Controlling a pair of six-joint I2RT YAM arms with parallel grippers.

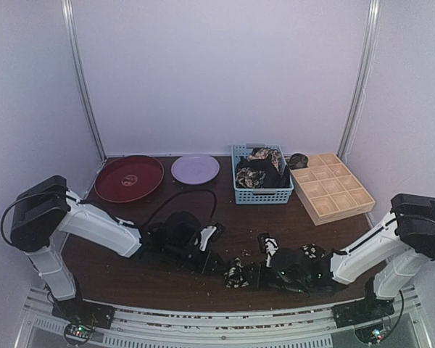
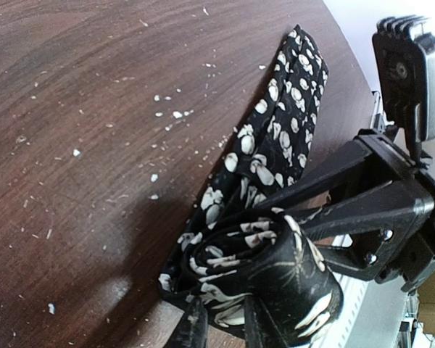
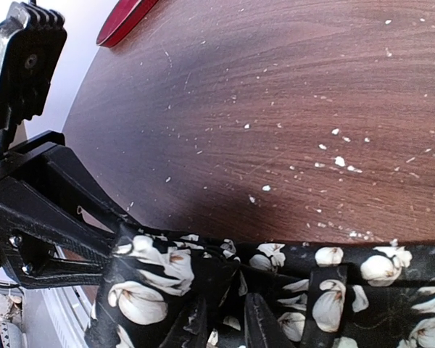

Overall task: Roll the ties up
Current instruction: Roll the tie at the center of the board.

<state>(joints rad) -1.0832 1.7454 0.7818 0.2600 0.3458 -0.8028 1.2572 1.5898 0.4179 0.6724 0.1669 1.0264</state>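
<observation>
One black tie with cream flowers lies at the table's near middle, one end wound into a roll. Its flat part runs away across the wood. My left gripper is shut on the roll from one side, and its fingers press into the fabric. My right gripper is shut on the same tie from the opposite side, facing the left gripper. In the top view the right gripper nearly meets it. More ties are heaped in the blue basket.
The blue mesh basket stands at the back centre, with the wooden gridded tray to its right. A dark roll sits at the tray's back corner. A red plate and a lilac plate lie back left. Pale crumbs speckle the wood.
</observation>
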